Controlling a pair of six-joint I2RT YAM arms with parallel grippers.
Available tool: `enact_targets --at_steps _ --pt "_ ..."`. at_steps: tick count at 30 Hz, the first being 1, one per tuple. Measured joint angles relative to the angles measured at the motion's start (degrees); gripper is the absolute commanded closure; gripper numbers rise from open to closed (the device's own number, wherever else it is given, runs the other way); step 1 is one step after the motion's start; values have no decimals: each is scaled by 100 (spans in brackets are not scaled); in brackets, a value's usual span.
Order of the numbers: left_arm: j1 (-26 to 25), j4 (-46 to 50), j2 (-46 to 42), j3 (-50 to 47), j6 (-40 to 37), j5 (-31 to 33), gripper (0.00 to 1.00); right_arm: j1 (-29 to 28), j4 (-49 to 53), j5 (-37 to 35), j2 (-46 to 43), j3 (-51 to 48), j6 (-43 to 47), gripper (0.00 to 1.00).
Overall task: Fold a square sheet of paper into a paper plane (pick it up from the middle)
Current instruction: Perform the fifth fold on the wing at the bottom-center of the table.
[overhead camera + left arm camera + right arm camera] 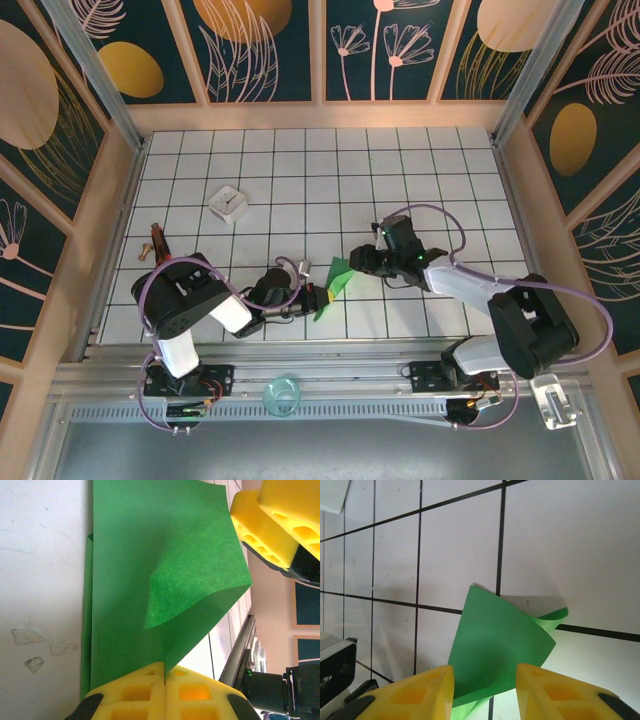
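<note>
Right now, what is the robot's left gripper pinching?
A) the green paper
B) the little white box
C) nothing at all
A: the left gripper is shut on an edge of the green paper, while the white box sits well apart from it.

My white tiled table (400,180) carries a small white box (228,203). Toward me and left of the box lies a small brown object (155,240). Toward me and right of it, the green paper (335,285) rests partly on the tiles.
</note>
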State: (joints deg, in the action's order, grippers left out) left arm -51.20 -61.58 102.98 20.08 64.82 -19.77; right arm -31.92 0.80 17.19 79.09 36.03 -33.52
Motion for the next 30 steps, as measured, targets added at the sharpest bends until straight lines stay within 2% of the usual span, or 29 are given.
enact_targets --at_steps 6,12,19,26,30 --pt "0 2 0 0 0 -72 100 232 254 -122 136 208 -96 61" --pt "0 4 11 0 0 -83 100 614 634 -280 -273 208 -98 59" --pt "0 4 28 0 0 -90 100 529 568 -92 61 223 -199 57" --pt "0 4 63 2 0 -125 100 339 507 37 730 407 -291 61" --pt "0 4 70 2 0 -136 100 330 433 70 802 411 -350 69"
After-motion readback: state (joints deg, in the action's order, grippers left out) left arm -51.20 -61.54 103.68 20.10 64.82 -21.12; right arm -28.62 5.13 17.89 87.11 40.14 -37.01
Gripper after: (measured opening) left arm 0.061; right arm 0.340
